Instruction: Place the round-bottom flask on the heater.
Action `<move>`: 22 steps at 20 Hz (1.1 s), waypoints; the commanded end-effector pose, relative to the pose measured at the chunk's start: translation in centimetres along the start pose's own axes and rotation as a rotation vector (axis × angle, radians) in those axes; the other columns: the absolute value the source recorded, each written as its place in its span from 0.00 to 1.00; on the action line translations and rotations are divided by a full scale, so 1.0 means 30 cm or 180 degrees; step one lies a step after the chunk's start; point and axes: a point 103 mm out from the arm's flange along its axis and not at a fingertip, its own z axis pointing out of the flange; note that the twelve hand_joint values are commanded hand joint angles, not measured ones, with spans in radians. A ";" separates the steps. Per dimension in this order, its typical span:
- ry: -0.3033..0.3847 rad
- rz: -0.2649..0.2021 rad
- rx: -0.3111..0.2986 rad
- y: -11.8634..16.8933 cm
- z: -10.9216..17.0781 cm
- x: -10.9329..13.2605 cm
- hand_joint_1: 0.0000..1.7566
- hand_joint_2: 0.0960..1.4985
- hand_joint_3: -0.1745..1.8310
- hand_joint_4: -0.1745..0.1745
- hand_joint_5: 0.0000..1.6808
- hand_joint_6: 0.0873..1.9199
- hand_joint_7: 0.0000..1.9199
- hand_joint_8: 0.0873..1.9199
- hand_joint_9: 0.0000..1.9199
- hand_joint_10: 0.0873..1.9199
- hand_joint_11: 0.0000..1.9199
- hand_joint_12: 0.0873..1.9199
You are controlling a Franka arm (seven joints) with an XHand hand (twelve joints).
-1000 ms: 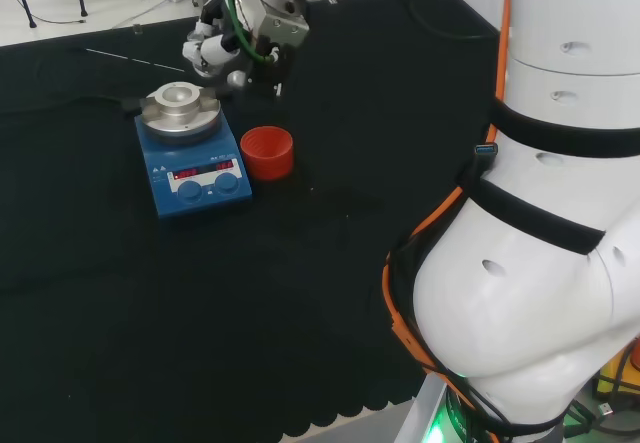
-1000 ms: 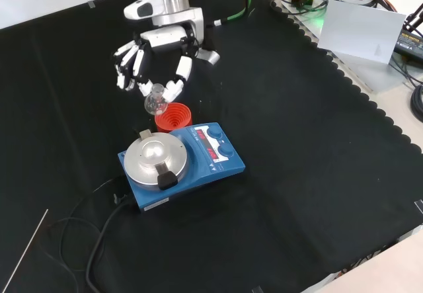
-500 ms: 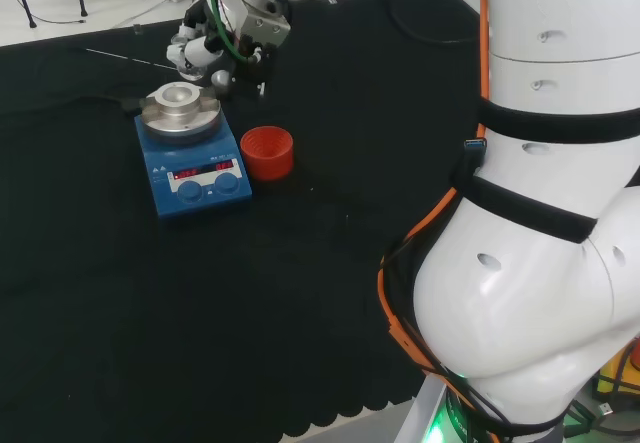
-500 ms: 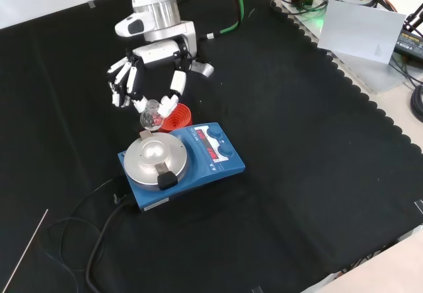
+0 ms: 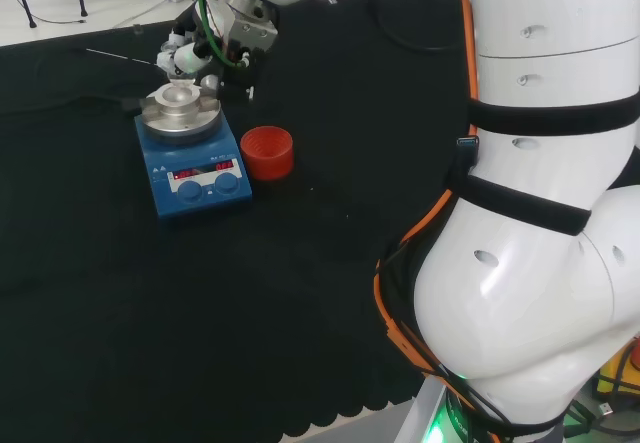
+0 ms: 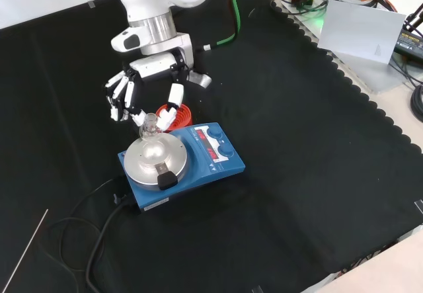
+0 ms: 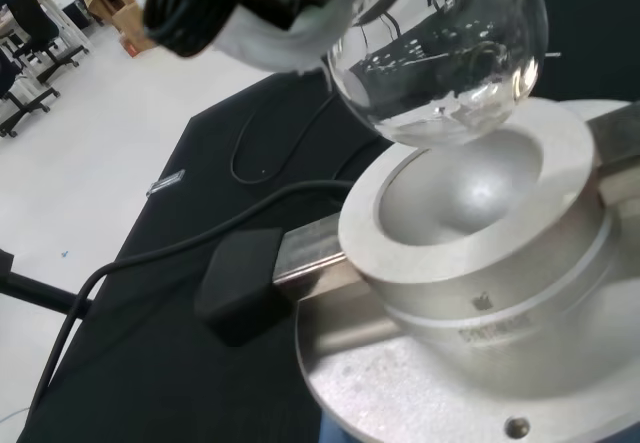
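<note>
Hand [image 6: 149, 93] pinching flask [image 6: 149, 129] at the neck, hanging just above the heater [image 6: 180, 161], bulb not yet seated. Needing to centre over the heater's bowl [image 7: 462, 185], lowering straight, keeping neck upright before opening fingers.

Position of my black and white hand [image 6: 149, 88]: shifted since a second ago, in the front view down and leftward from above the red ribbed ring stand [image 6: 180, 116] to the far edge of the blue heater with its silver metal block [image 6: 155, 157]; in the head view leftward, now over the block.

Position of the clear glass round-bottom flask [image 6: 149, 129]: carried along in my fingers; formerly above the red stand, now hanging just above the block's bowl-shaped hollow [image 7: 455, 188], its round bulb [image 7: 440, 48] close over the hollow.
</note>
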 end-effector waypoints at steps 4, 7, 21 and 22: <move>0.0140 0.0065 0.0037 0.039 0.018 -0.043 0.63 0.41 0.44 1.00 0.71 0.41 0.32 0.26 0.39 0.23 0.15 0.67; 0.0220 0.0116 0.0045 0.045 0.033 -0.043 0.63 0.41 0.44 1.00 0.71 0.41 0.32 0.26 0.39 0.23 0.15 0.67; 0.0247 0.0097 0.0087 0.051 0.075 -0.032 0.63 0.41 0.44 1.00 0.71 0.41 0.32 0.26 0.39 0.23 0.15 0.67; 0.0242 0.0097 0.0085 0.050 0.073 -0.030 0.63 0.41 0.44 1.00 0.71 0.41 0.32 0.26 0.39 0.23 0.15 0.67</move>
